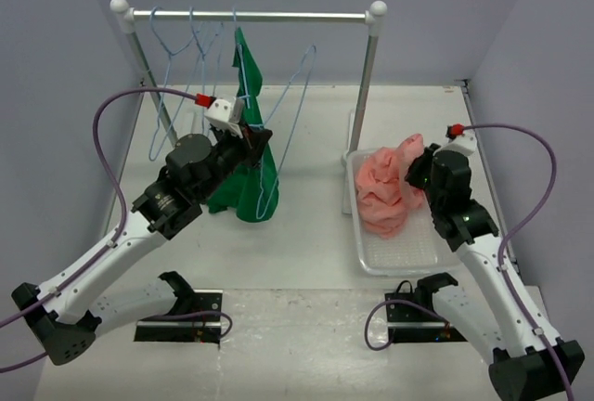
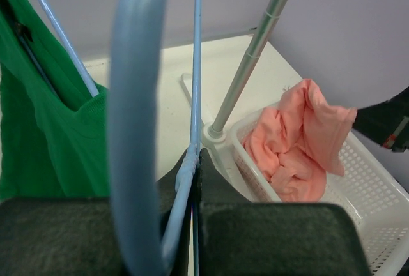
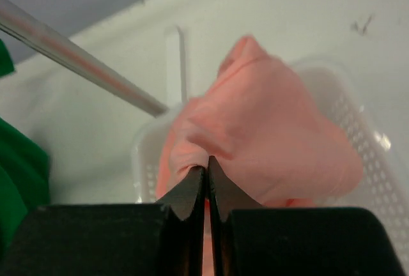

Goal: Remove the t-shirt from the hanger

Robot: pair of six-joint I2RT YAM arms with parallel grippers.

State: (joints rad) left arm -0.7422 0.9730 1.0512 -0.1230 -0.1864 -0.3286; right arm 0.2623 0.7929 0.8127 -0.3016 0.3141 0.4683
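We see salmon-pink cloth t-shirt (image 1: 385, 192), pale-blue wire hanger (image 2: 196, 65), plain green cloth shirt (image 1: 249, 76), white perforated plastic basket (image 1: 406, 254)

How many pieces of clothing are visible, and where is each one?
2. The green shirt hangs on the rack at the left; the pink t-shirt lies bunched in the white basket, pinched by the right gripper.

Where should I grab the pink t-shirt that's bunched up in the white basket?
I'd pinch a raised fold at the top of the t-shirt, coming from above: it lies crumpled in a heap, and the basket walls block a sideways approach. The right gripper is shut on such a fold.
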